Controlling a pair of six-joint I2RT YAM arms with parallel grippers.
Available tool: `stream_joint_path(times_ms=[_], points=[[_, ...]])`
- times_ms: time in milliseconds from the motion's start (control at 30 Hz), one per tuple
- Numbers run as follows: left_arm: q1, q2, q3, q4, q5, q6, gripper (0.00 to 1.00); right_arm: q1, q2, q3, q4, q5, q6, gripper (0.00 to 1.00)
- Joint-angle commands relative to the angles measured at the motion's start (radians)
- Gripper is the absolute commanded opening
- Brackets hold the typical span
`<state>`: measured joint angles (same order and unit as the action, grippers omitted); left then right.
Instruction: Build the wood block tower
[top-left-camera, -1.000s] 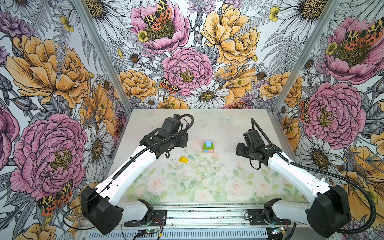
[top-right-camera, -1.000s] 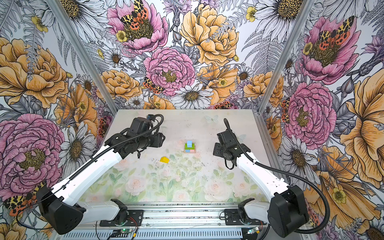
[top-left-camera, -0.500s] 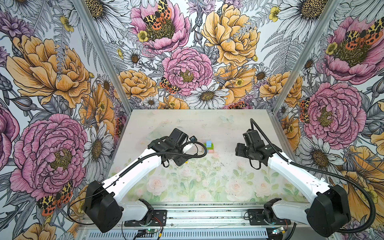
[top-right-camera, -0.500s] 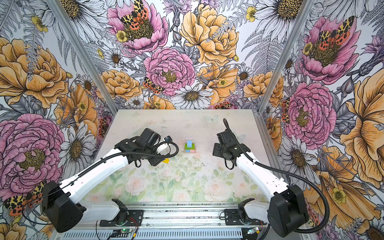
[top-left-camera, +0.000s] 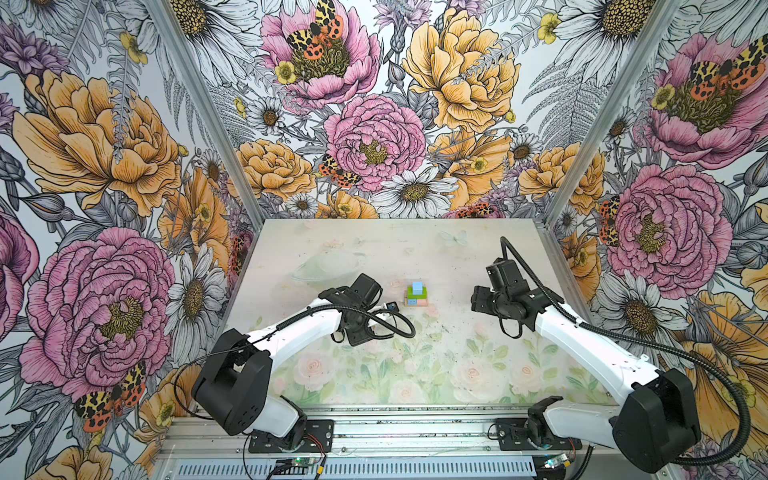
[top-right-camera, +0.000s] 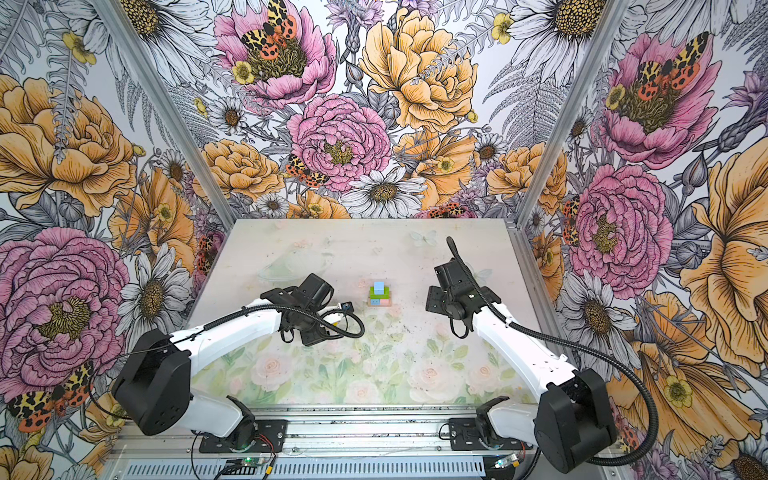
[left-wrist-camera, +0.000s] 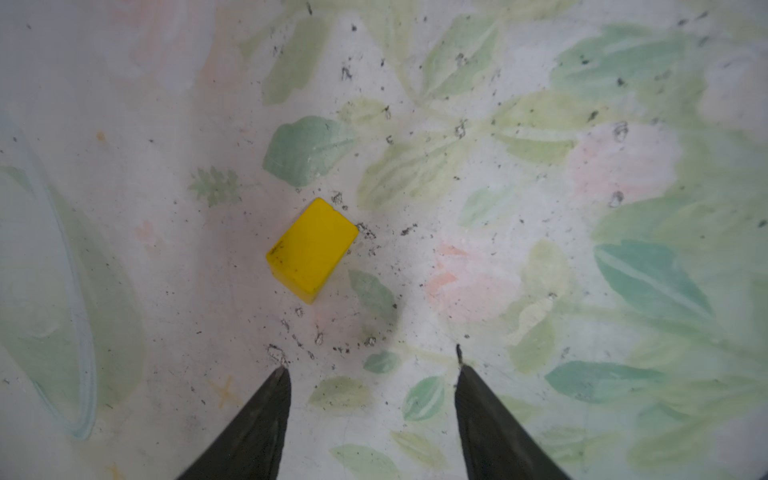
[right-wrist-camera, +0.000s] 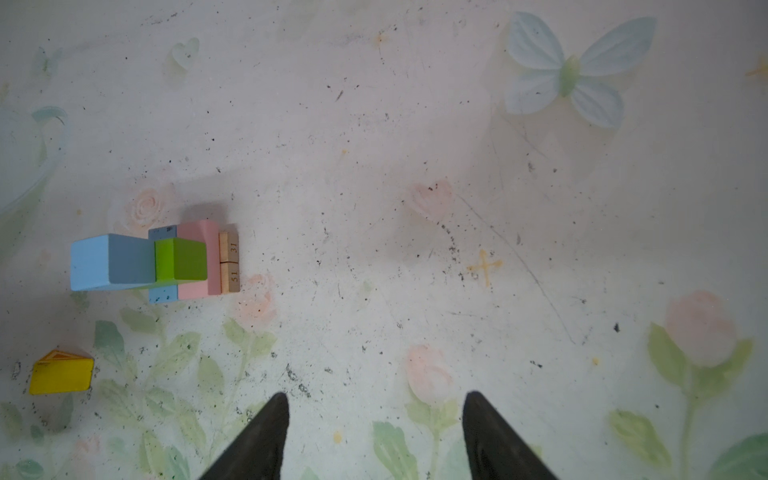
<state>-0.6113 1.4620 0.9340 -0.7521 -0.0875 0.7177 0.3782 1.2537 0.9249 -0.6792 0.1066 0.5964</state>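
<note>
- The table (top-left-camera: 374, 249) is the biggest thing here. It's got a faded floral mat with plenty of dark specks, and there's loud flower wallpaper on three sides.
- The left arm (top-left-camera: 299, 332) reaches in toward the middle of the table, with its wrist just left of the stack and closer to the robot.
- The right arm (top-left-camera: 582, 345) sits off to the right of the stack, well apart from it.
- The left gripper (left-wrist-camera: 372, 368) has its jaws spread wide with nothing between them. It's pointing down at the mat.
- The right gripper (right-wrist-camera: 376, 394) is the same deal: jaws apart, just bare mat between them, not touching anything.
- The tower (top-left-camera: 416, 295) stands about mid-table in both top views (top-right-camera: 380, 296), between the two arms, and neither gripper is on it.
- From the bottom up, the right wrist view shows two tan planks (right-wrist-camera: 230, 262) side by side, then a pink brick (right-wrist-camera: 199, 257) next to a light blue brick (right-wrist-camera: 163, 293), a green brick (right-wrist-camera: 180, 258) across those, and a light blue cube (right-wrist-camera: 110, 262) on top.
- The yellow roof piece (left-wrist-camera: 311, 249) isn't on the stack. It's lying on the mat a little ahead of the left fingertips, not between them. In the right wrist view (right-wrist-camera: 61, 374) it sits clear of the tower. The left wrist blocks it in the top views.
</note>
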Motion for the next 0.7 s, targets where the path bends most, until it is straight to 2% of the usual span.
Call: stream_joint_path(times_ms=[0,300,667], points=[[0.013,0.009,0.001,0.132,0.034,0.065,0.64,-0.006,0.011,0.028,0.000,-0.002,-0.021,0.68],[0.063,0.093,0.025,0.184,0.076,0.110,0.64,-0.016,-0.006,0.015,-0.002,0.001,-0.026,0.69],[0.069,0.153,0.042,0.208,0.141,0.114,0.61,-0.029,-0.013,0.005,-0.001,-0.005,-0.030,0.69]])
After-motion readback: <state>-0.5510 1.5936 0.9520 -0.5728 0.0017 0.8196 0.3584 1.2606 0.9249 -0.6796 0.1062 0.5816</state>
